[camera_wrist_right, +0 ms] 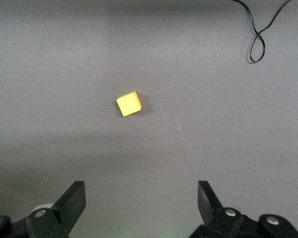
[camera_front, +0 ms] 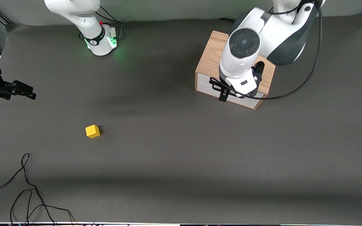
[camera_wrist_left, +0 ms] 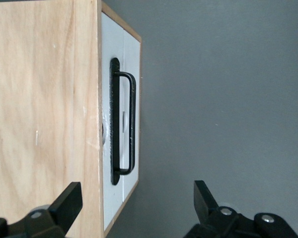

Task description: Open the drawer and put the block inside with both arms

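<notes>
While the drawer [camera_front: 228, 92] sits shut in its oak box [camera_front: 211, 59] near the table edge along the arms' bases, toward the left arm's end, the left gripper [camera_front: 231, 92] hangs over the box's front edge, fingers spread wide astride the black handle [camera_wrist_left: 124, 124], apparently not touching it. The block [camera_front: 92, 131] lies on open table toward the right arm's end. Spread too, the right gripper [camera_front: 20, 91] waits over that end's edge.
</notes>
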